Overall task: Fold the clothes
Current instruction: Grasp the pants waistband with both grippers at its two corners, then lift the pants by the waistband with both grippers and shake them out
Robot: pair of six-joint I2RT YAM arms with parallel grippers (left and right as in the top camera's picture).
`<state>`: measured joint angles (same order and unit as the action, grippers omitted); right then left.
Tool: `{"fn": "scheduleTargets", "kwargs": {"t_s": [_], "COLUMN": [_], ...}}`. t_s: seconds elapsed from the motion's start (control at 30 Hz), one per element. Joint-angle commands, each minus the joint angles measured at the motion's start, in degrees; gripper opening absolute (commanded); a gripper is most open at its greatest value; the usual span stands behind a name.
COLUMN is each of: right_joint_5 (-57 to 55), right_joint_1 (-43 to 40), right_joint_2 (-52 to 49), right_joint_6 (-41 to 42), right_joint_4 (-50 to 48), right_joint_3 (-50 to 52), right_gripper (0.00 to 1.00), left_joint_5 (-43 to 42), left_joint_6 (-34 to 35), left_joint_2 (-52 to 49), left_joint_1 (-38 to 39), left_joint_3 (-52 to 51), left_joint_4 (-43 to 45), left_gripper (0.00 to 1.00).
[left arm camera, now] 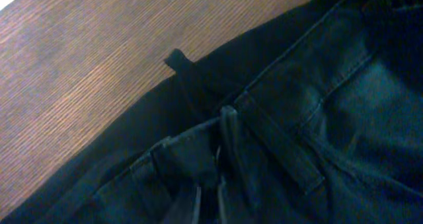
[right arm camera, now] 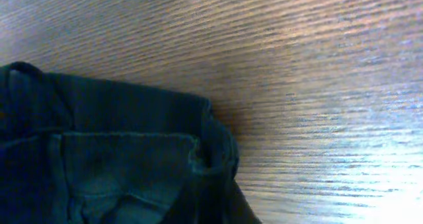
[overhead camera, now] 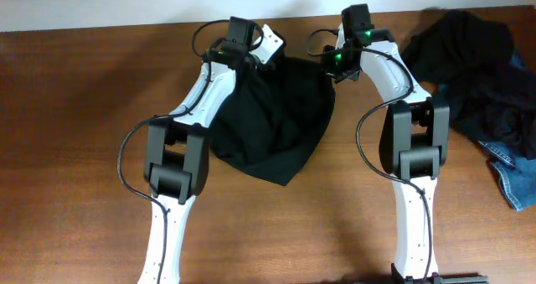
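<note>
**A:** How are the jaws found?

**B:** The left jaws are seen pinched shut on a bunched fold of the waistband (left arm camera: 192,148) of the black garment (overhead camera: 276,116). The right jaws are closed as well. The fingertips are shown at the bottom of the right wrist view, closed on the waistband corner (right arm camera: 205,151).

**A:** Where is the garment placed from them?

**B:** Seen from overhead, it is spread on the tabletop (overhead camera: 84,108) from both jaws toward 6 o'clock, between the arms. The waist edge is laid from 9 to 3. The long axis is run from 12 to 6, narrowing to a tip near 5. Neither arm is judged nearer, since one corner is met by each.
</note>
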<state>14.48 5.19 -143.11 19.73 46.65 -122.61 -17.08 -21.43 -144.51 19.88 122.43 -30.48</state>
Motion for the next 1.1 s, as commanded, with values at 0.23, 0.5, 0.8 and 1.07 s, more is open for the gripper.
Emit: {"fn": "scheduleTargets", "kwargs": {"t_s": [0.23, 0.5, 0.8, 1.07], "right_joint_5": [-0.1, -0.1, 0.3, 0.3], "right_joint_1": [0.3, 0.4, 1.5, 8.3], "right_joint_2": [6.7, 20.0, 30.8, 36.8], "right_joint_6": [-6.9, -12.1, -13.9, -24.9], "right_joint_4": [3.8, 10.2, 15.1, 20.8], "right_joint_3": [-2.2, -6.6, -6.9, -6.9], "right_gripper": [0.04, 0.04, 0.04, 0.04], "left_joint_5": [7.1, 7.1, 7.1, 7.1], "left_joint_6": [2.7, 2.7, 5.4, 5.6], "left_joint_2": [-1.5, -1.5, -1.5, -1.5], "left_joint_1": [-1.4, -3.9, -4.7, -7.0], "left_joint_3": [21.3, 39.9, 47.8, 50.5], "left_joint_4": [-9.1, -23.7, -27.4, -28.7], "left_gripper": [0.00, 0.00, 0.00, 0.15]}}
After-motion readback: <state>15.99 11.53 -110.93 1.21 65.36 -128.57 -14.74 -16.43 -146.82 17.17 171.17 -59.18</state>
